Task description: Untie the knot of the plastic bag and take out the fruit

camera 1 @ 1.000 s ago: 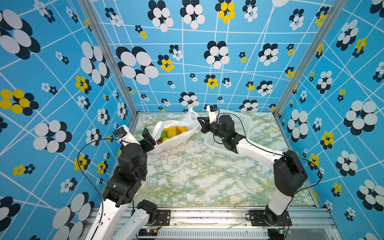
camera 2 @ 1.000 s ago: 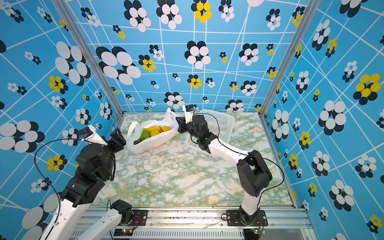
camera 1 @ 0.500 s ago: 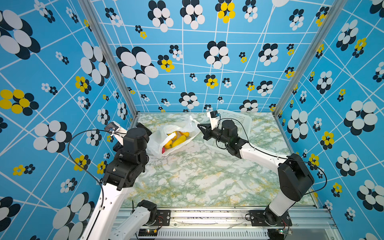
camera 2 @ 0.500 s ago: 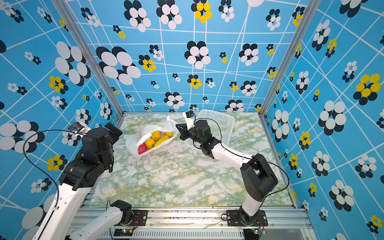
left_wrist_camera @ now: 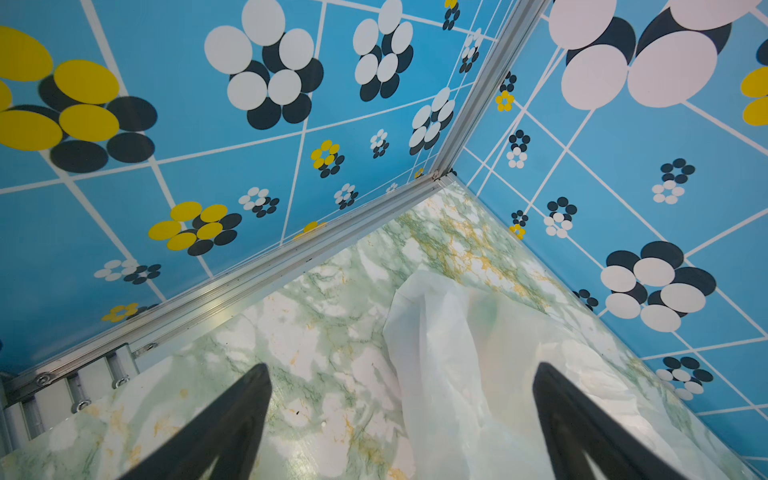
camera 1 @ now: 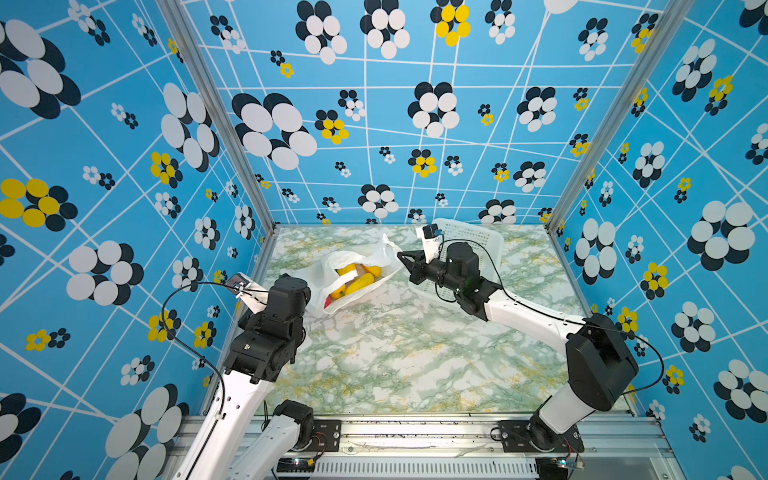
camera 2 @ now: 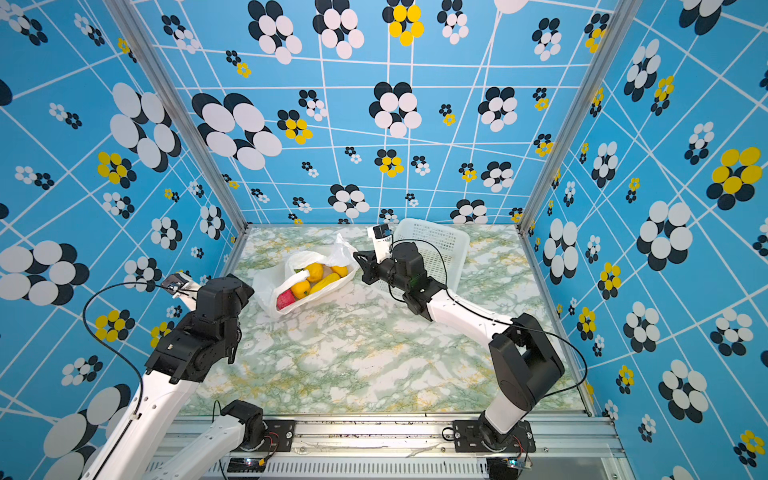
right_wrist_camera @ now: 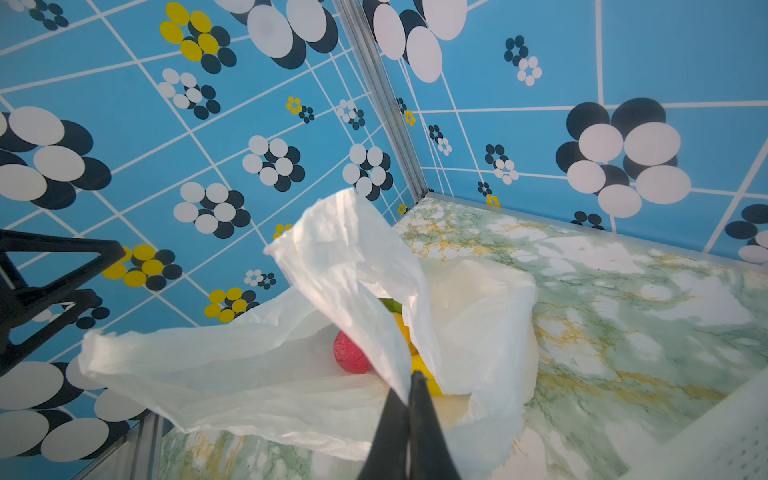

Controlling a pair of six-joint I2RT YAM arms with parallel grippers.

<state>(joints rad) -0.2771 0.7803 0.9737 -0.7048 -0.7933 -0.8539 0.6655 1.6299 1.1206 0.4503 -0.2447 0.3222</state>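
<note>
Inside blue flowered walls, on the marbled worktop (camera 1: pixel 415 353), the plastic bag (camera 1: pixel 320 286) lay open beside the white basket (camera 1: pixel 469 230), fruit (camera 1: pixel 359 282) showing inside. The right claw (right_wrist_camera: pixel 409 384), between basket and bag, was clenched on the bag's rim. The left claw (left_wrist_camera: pixel 403 370), across the bag from the basket, stood released.

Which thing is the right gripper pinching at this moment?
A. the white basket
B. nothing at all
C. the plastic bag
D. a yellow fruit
C: in the right wrist view the right gripper is shut on a fold of the plastic bag, with the fruit lying inside it.
</note>
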